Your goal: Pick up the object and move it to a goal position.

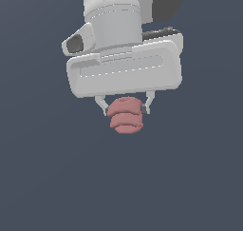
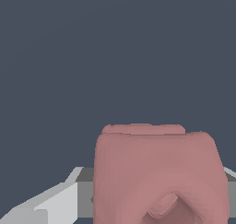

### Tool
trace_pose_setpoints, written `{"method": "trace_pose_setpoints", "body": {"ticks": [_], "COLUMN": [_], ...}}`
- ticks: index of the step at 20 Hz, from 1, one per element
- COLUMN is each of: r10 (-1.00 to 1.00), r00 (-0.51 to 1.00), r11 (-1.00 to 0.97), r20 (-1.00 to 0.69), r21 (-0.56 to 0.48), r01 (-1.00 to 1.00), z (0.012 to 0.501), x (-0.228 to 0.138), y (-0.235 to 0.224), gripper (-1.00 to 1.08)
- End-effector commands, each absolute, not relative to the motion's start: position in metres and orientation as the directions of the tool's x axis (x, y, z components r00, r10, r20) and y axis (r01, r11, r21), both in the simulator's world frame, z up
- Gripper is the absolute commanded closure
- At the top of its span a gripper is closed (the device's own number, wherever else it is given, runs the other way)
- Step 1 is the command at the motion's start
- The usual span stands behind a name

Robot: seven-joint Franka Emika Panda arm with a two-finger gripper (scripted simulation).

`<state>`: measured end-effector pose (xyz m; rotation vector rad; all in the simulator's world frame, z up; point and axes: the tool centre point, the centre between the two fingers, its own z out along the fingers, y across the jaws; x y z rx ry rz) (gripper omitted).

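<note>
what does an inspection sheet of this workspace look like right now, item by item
surface: plain dark grey-blue field fills both views; no table edge or texture seen
job's things: dusty-pink ridged block sits between the fingers, its lower part hanging below the tips; no goal marker seen
clutter: nothing seen
grippers: gripper points down, one finger on each side of the block, closed on it
cables: nothing seen
surroundings: white hand body and wrist above; nothing else seen
</note>
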<state>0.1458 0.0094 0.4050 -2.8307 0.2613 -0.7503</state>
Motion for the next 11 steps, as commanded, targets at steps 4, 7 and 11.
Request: {"method": "trace_pose_setpoints", "body": {"ticks": [4, 7, 11], "r10": [-0.194, -0.188, -0.187], "r00": [0.825, 0.815, 0.812], "r11": [-0.964, -0.963, -0.962], "r20": [0.532, 0.548, 0.553], "r21": [-0.26, -0.266, -0.269], "r01": [-0.059, -0.043, -0.039], "z": [0.461, 0.476, 0.481], "x": [0.145, 0.144, 0.144], "y": [0.009, 0.008, 0.008], "gripper": [1.08, 1.08, 1.08]}}
